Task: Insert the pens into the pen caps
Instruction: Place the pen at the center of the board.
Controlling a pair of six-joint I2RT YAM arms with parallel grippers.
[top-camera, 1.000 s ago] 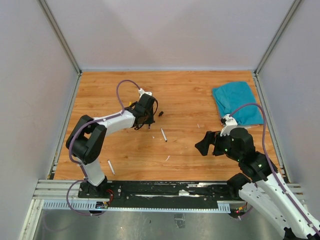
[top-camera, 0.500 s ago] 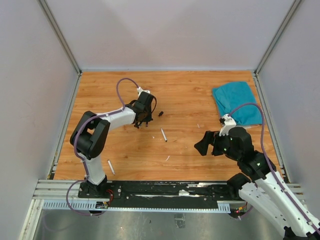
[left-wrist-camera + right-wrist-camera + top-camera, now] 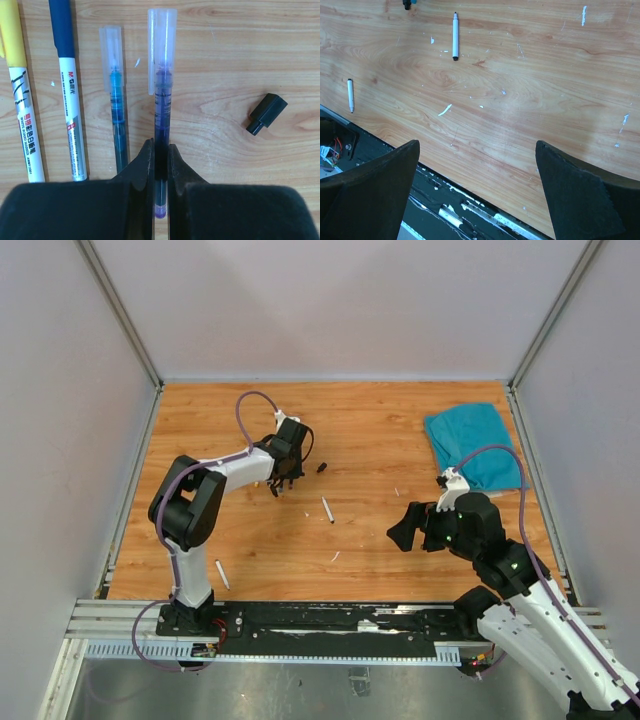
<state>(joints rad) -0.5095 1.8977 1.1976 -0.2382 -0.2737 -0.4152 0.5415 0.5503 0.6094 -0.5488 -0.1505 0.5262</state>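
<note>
In the left wrist view my left gripper [image 3: 160, 150] is shut on a purple pen [image 3: 161, 95] with a clear cap, lying on the wood. Beside it, to the left, lie a teal pen [image 3: 117, 100], a white marker with a dark blue cap [image 3: 70, 95] and a white marker with a yellow cap [image 3: 20, 100]. A loose black pen cap [image 3: 266, 114] lies to the right, also seen from above as the black cap [image 3: 322, 467]. Two uncapped white pens [image 3: 327, 509] [image 3: 222, 574] lie apart. My right gripper [image 3: 477, 150] hangs open over bare wood, holding nothing.
A teal cloth [image 3: 475, 445] lies at the back right. Small pale scraps [image 3: 445, 109] dot the wood. The black mounting rail [image 3: 330, 620] runs along the near table edge, below my right gripper [image 3: 405, 530]. Grey walls enclose the table.
The left arm's elbow has swung right and its gripper has shifted slightly toward the back left, still shut. The right gripper has stayed in place.
</note>
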